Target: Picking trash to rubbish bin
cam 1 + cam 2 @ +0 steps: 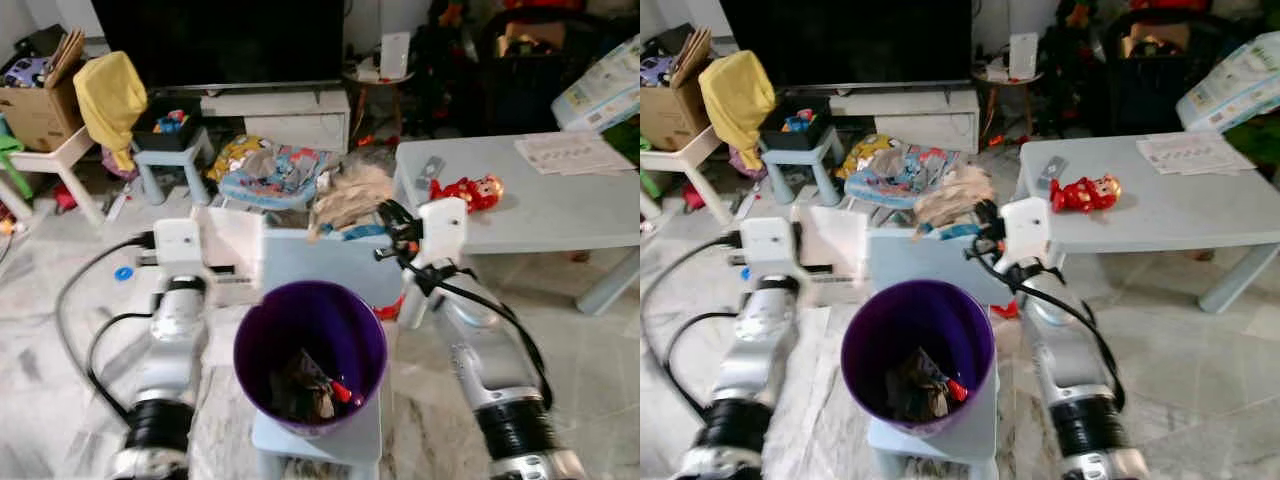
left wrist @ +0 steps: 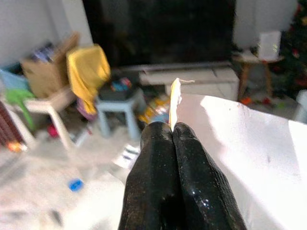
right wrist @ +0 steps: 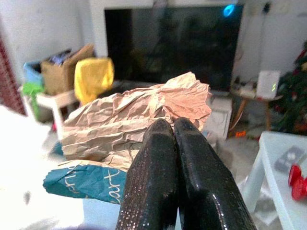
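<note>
Two grippers are raised in front of me, both just beyond the far rim of the round purple plastic rubbish bin (image 1: 310,352). The bin sits on a small pale blue stool (image 1: 318,440) between my two silver arms, and it already holds dark crumpled scraps and a small red piece at the bottom.

Left gripper (image 2: 173,130): jaws pressed together, pinching the edge of a flat white sheet of paper or card (image 2: 230,143). From the head camera that sheet (image 1: 232,250) stands upright just left of the bin's far side.

Right gripper (image 3: 173,125): jaws pressed together on a crumpled brown paper bag with a teal printed band (image 3: 139,117). From the head camera the bag (image 1: 350,195) hangs above and behind the bin, not over its opening.

Background: a light grey low table (image 1: 560,200) on the right carries a red toy figure (image 1: 470,190); a large dark television (image 1: 220,40) stands beyond.
</note>
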{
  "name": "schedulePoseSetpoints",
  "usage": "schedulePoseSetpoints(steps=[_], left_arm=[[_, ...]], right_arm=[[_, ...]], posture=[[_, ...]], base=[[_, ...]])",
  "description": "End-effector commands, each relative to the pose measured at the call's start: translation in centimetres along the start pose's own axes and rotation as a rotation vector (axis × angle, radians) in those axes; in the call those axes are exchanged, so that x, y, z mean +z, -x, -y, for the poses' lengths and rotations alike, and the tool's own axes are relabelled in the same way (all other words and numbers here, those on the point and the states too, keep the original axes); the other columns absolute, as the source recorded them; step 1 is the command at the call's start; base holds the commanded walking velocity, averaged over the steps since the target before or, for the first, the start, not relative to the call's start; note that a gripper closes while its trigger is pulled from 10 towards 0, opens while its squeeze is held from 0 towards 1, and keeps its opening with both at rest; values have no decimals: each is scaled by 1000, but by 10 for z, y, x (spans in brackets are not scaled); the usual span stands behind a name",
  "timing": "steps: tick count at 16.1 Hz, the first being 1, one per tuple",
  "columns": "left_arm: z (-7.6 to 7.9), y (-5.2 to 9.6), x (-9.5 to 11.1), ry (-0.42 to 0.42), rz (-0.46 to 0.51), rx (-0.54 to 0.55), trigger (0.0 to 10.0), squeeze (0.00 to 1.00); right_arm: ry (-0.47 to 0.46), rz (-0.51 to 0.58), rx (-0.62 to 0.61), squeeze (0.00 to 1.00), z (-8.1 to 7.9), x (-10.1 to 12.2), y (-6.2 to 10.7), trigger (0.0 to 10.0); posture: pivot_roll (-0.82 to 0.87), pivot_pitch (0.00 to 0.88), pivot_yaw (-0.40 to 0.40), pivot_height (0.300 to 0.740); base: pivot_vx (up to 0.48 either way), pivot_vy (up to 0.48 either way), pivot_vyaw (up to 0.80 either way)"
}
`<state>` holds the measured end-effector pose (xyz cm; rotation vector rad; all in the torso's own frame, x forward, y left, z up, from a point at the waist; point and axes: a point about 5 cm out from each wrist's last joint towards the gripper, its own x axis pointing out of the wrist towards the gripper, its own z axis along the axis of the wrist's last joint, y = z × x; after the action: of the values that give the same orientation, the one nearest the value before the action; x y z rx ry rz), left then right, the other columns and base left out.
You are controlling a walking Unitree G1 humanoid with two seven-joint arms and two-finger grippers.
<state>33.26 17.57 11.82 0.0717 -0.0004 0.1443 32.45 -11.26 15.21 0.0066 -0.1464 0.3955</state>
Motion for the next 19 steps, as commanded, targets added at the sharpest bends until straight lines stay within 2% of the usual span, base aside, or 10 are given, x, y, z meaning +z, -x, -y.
schedulePoseSetpoints(steps=[1, 2, 3, 5, 9, 10, 11, 14, 16, 19], left_arm=[[4, -2, -14, 24, -71, -30, 10000, 0], [9, -5, -28, 60, -157, -65, 10000, 0], [11, -6, -33, 99, -195, -78, 10000, 0], [22, -6, -48, 110, -306, -140, 10000, 0], [46, 10, -82, 120, -513, -269, 10000, 0], [51, 17, -93, 177, -595, -275, 10000, 0], [54, 20, -97, 176, -620, -266, 10000, 1000], [50, 17, -96, 137, -607, -228, 10000, 1000], [41, 13, -95, 114, -592, -170, 10000, 1000], [27, 13, -97, 100, -584, -139, 10000, 1000]], right_arm=[[-16, -16, 37, 0, -4, -1, 5, 4980], [-16, -31, 43, 0, -6, -4, 9, 10000], [-20, -33, 53, 0, -9, -4, 12, 10000], [-19, -56, 87, 0, -14, -6, 19, 10000], [-5, -95, 96, 0, -10, -8, 28, 10000], [0, -99, 91, 0, -7, -6, 29, 10000], [7, -101, 86, 0, -6, -3, 30, 10000], [10, -107, 84, 0, -4, -1, 31, 10000], [10, -111, 88, 0, -5, -2, 29, 10000], [0, -107, 109, 0, -10, -1, 24, 10000]], posture=[[-21, 69, -11, 740], [-32, 74, -11, 740], [-43, 81, -9, 740], [-65, 95, -2, 740], [-96, 122, 4, 740], [-103, 128, 5, 740], [-115, 136, 5, 740], [-114, 143, 2, 740], [-102, 142, -1, 740], [-73, 133, -4, 740]], base=[[0, 0, 0], [0, 0, 0], [0, 0, 0], [0, 0, 0], [0, 0, 0], [0, 0, 0], [0, 0, 0], [0, 0, 0], [0, 0, 0], [0, 0, 0]])
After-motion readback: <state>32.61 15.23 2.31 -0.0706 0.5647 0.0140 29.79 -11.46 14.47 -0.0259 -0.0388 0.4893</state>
